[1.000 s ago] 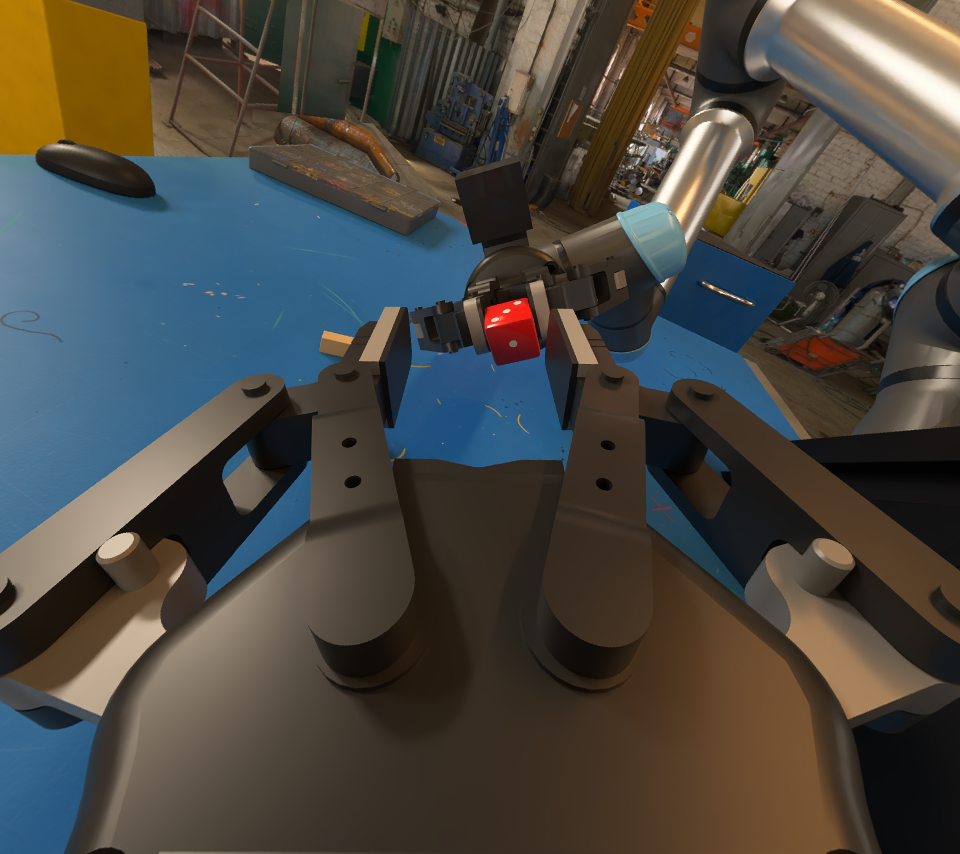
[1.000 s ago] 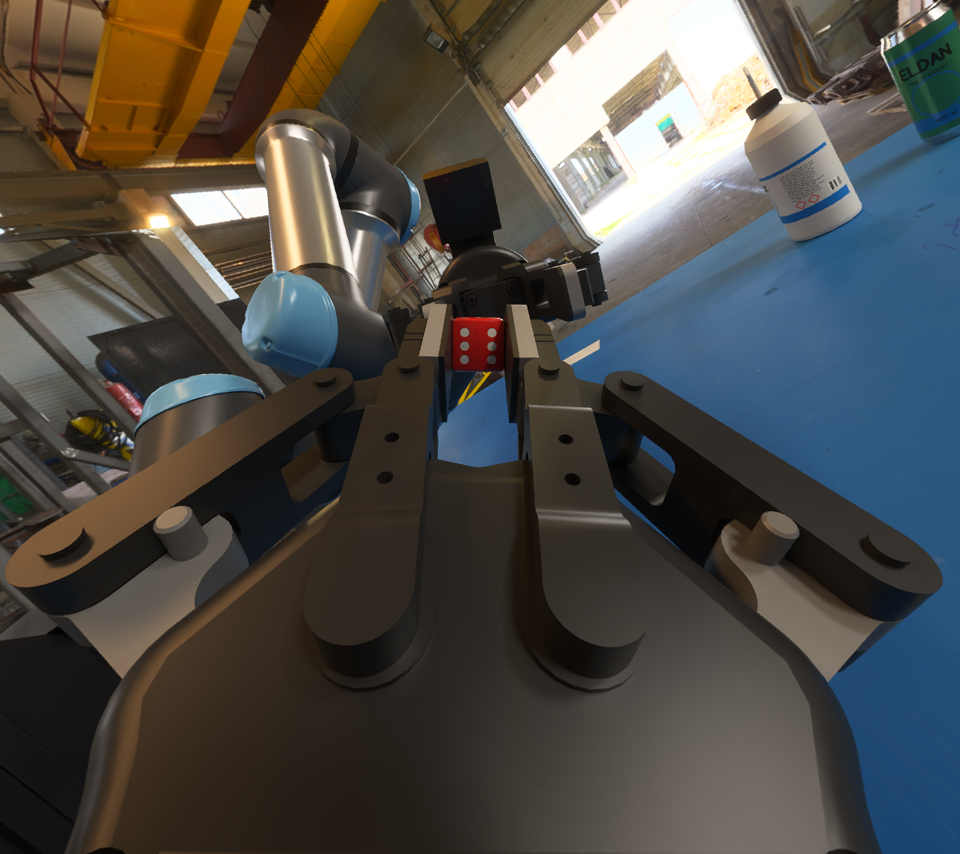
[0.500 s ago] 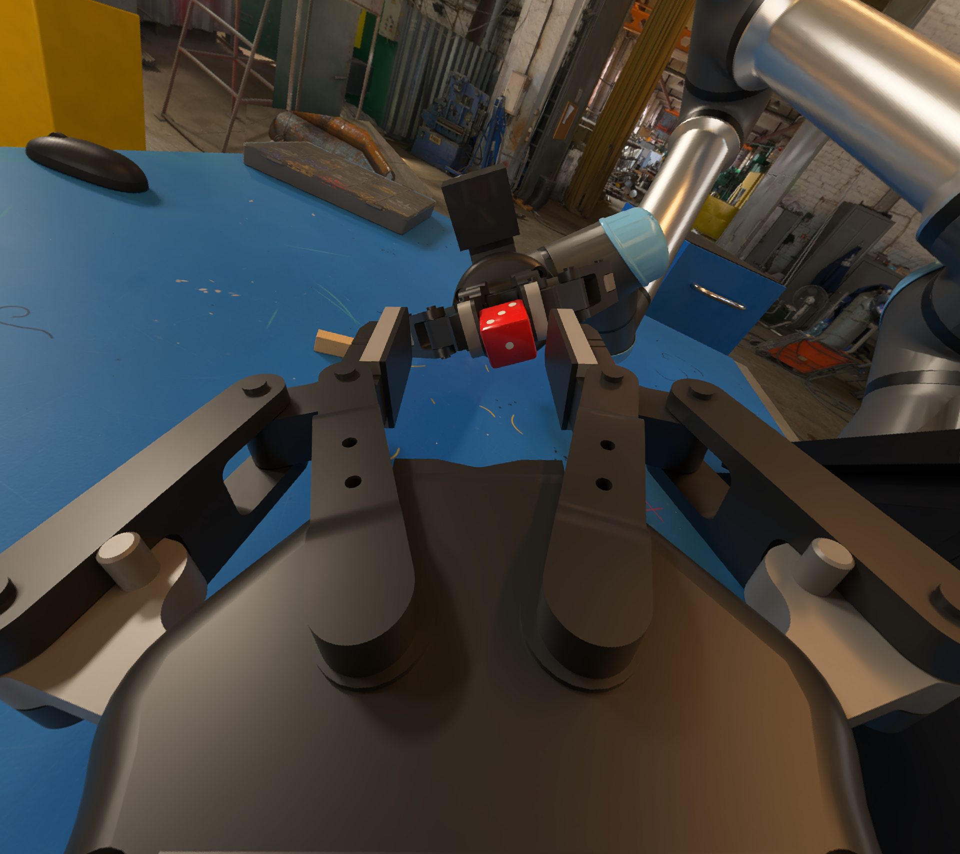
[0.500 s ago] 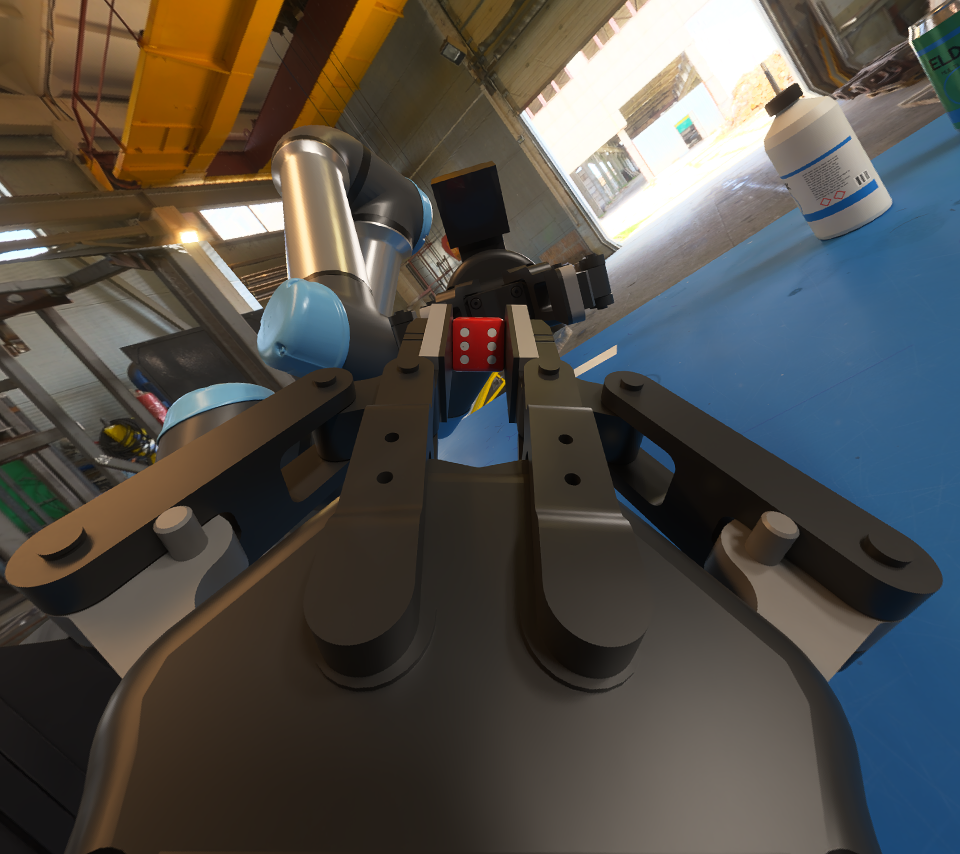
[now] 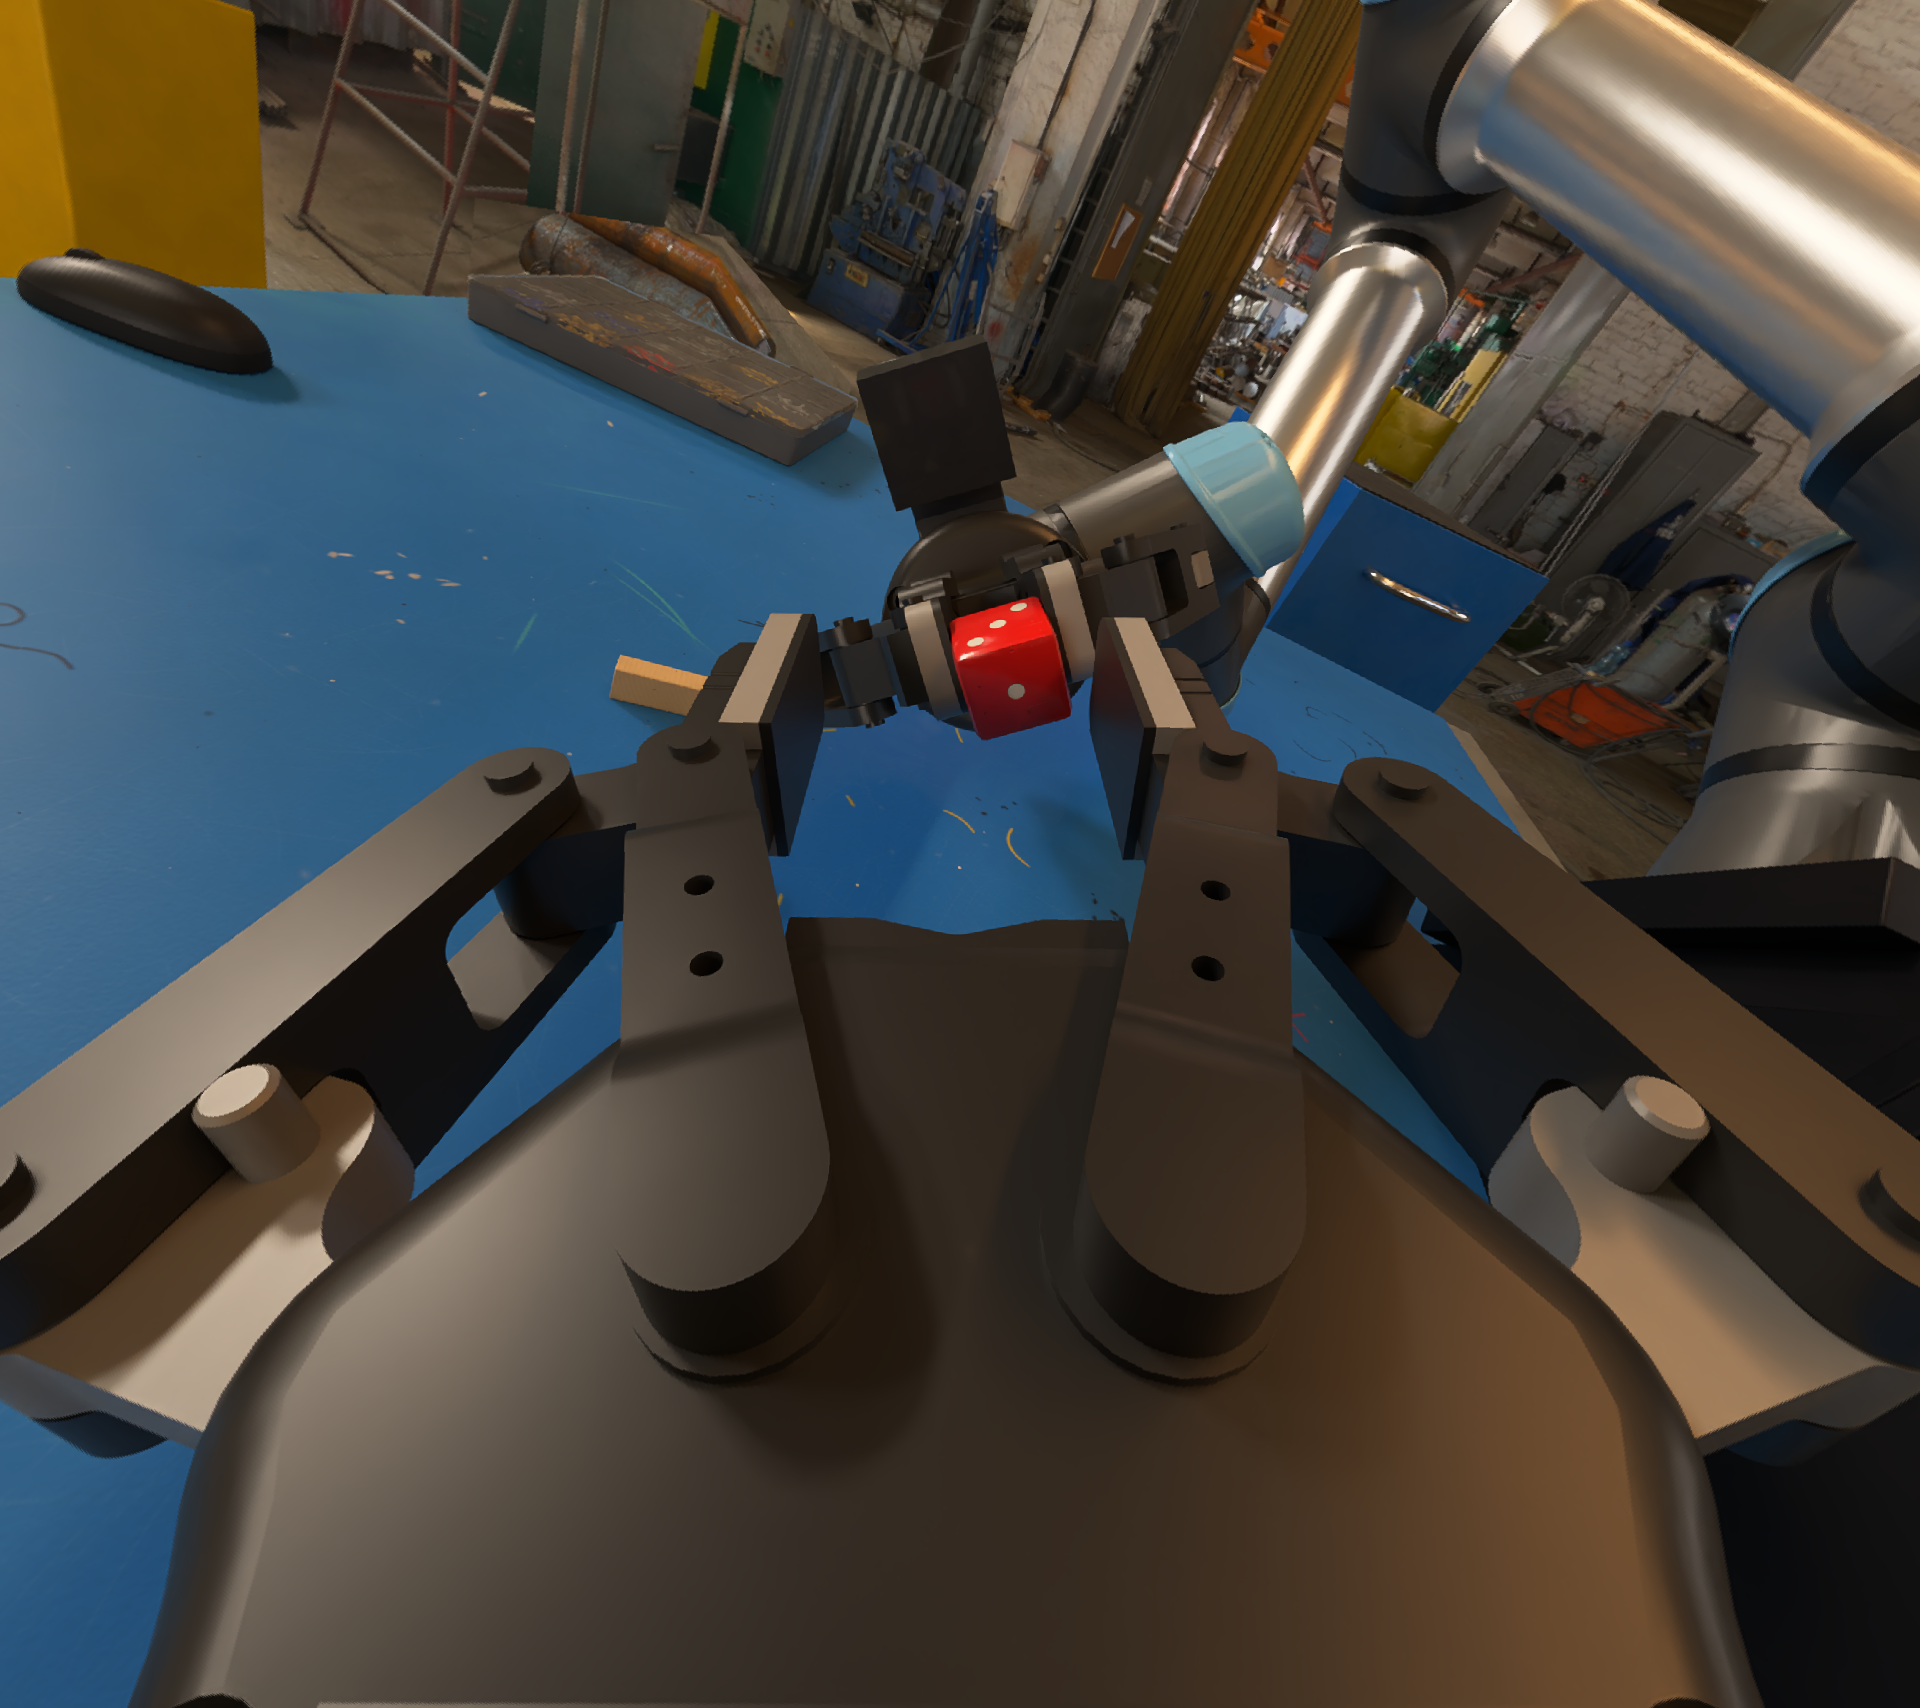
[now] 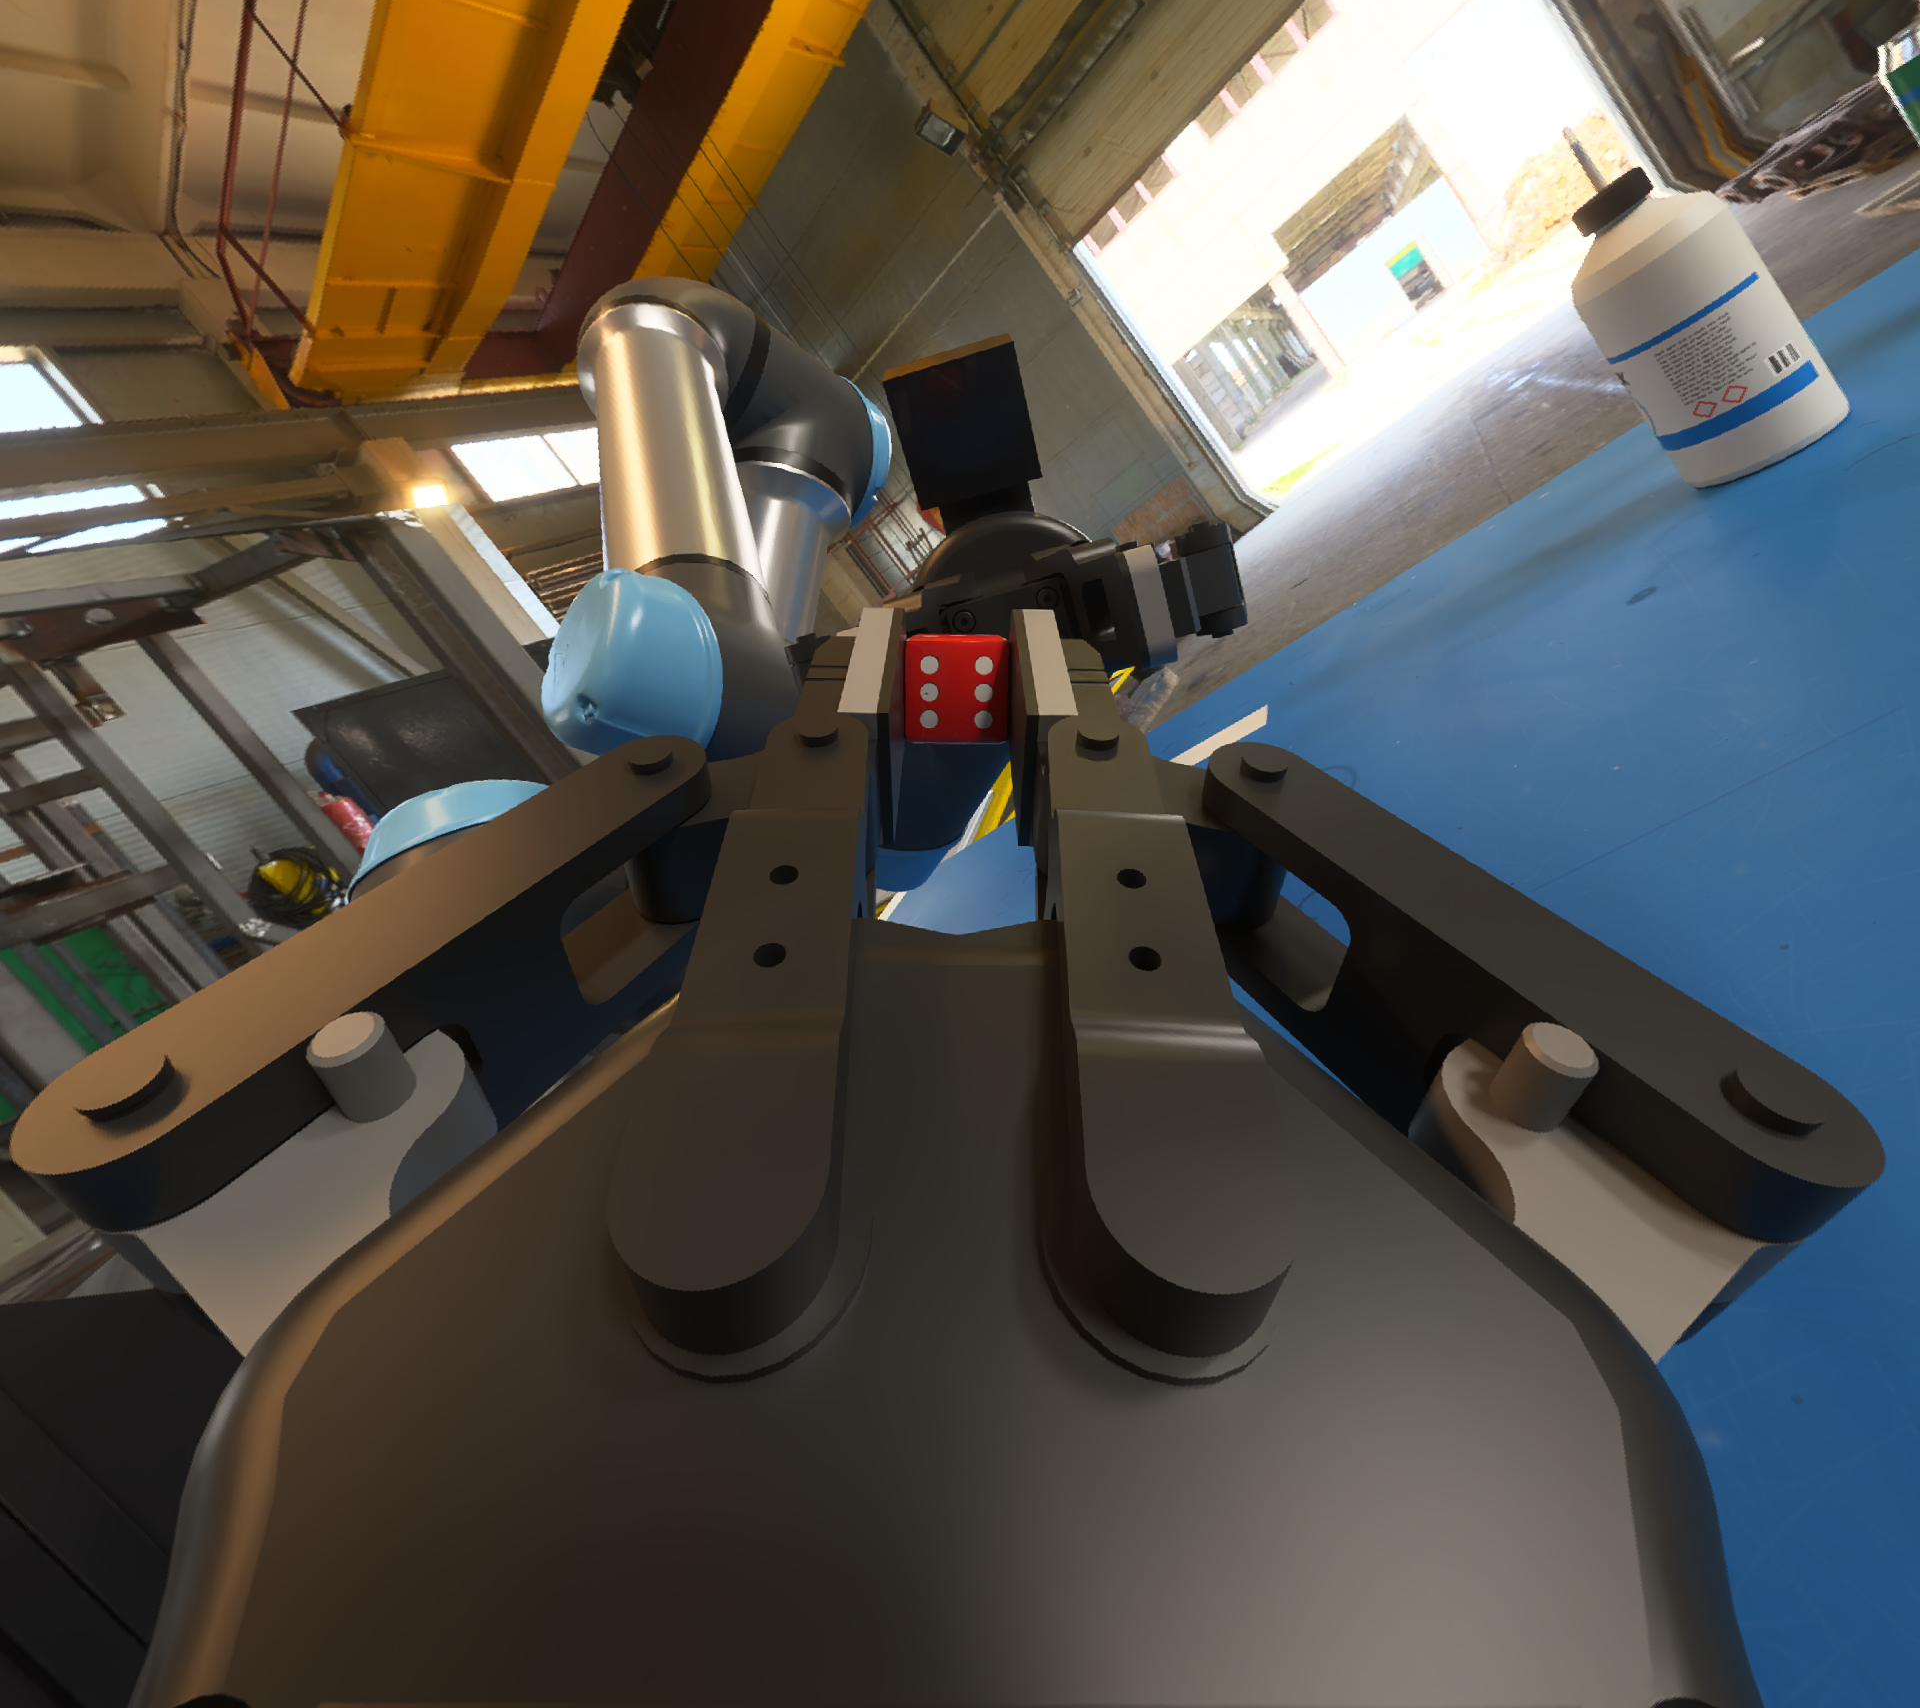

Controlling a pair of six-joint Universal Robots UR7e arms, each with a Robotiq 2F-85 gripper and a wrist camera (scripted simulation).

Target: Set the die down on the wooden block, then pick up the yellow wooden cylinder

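Red die (image 6: 956, 687) clamped in the right pincer (image 6: 956, 671) above the blue table (image 5: 312, 619) — left pincer (image 5: 951, 702) spread wide, empty.

arms (image 5: 1662, 131): silver tubes, blue caps | fingers (image 5: 764, 692): dark grey, screw holes

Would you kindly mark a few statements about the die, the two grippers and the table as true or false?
1. The right gripper is shut on the red die. True.
2. The left gripper holds the die. False: its fingers stand open and empty, the die beyond them.
3. The die rests on the wooden block. False: it is held above the blue table.
4. A white bottle stands upright on the table. True.
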